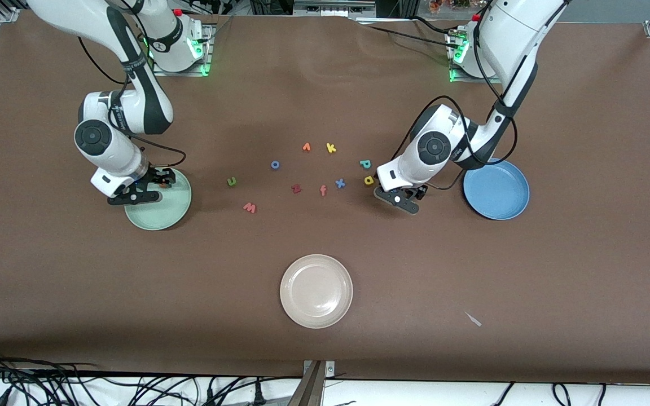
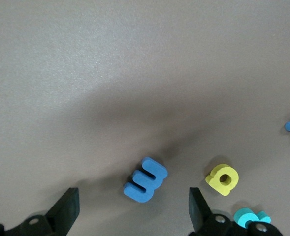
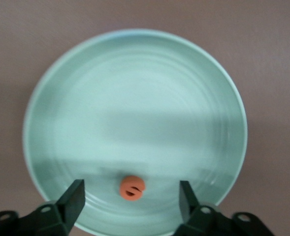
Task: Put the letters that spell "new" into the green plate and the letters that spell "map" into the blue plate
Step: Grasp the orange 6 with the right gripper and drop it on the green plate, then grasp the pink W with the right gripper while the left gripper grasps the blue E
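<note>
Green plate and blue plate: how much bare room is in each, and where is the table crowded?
The green plate holds only the orange e near its rim; the rest is bare. The blue plate is wholly bare. Crowded: the letter cluster between the plates, especially around the yellow a and blue m under the left end effector.

Orange e (image 3: 133, 188) on mint-green plate (image 3: 135, 98)

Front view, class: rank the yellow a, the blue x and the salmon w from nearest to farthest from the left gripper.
1. Yellow a, right beside the left gripper.
2. Blue x, next toward the right arm's end.
3. Salmon w, farthest, toward the green plate.
</note>
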Robot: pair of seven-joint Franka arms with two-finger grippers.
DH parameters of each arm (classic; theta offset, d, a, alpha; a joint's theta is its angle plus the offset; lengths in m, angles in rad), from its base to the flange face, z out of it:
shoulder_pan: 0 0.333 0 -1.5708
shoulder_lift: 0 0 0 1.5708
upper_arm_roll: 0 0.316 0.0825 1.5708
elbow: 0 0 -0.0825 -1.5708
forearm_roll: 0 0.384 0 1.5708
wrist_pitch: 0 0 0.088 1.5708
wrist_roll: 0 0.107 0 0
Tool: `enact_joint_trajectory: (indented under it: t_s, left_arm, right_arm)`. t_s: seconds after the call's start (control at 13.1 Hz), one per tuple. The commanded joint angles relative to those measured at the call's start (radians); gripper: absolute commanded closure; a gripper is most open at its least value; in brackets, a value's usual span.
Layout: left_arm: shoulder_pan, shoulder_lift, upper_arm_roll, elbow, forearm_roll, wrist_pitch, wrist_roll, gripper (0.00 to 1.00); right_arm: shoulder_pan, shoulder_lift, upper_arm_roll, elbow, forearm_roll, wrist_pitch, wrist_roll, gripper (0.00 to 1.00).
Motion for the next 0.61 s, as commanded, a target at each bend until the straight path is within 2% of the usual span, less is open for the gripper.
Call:
enact_joint_trajectory:
  t_s: [0.0, 0.08, 0.31, 0.46, 0.53]
  left_arm:
    - [0.007, 0.004, -0.003, 0.008, 0.028, 0.005, -0.002, 0.02]
    - [0.007, 0.004, -0.005, 0.008, 0.028, 0.009, -0.002, 0.03]
    - [0.007, 0.007, -0.003, 0.008, 0.028, 0.012, -0.002, 0.03]
    - [0.007, 0.013, -0.003, 0.008, 0.028, 0.019, -0.002, 0.02]
    - [0.006, 0.014, -0.003, 0.007, 0.028, 0.026, -0.004, 0.02]
  right_arm:
    - [0.002, -0.026, 0.05, 0.083, -0.001, -0.042, -0.188, 0.0]
    - [0.002, -0.026, 0.083, 0.128, 0.002, -0.081, -0.265, 0.0]
    - [0.006, -0.009, 0.148, 0.27, 0.0, -0.273, -0.311, 0.0]
    - [0.012, 0.049, 0.199, 0.425, 0.0, -0.44, -0.33, 0.0]
    - [0.009, 0.092, 0.2, 0.505, -0.003, -0.52, -0.343, 0.0]
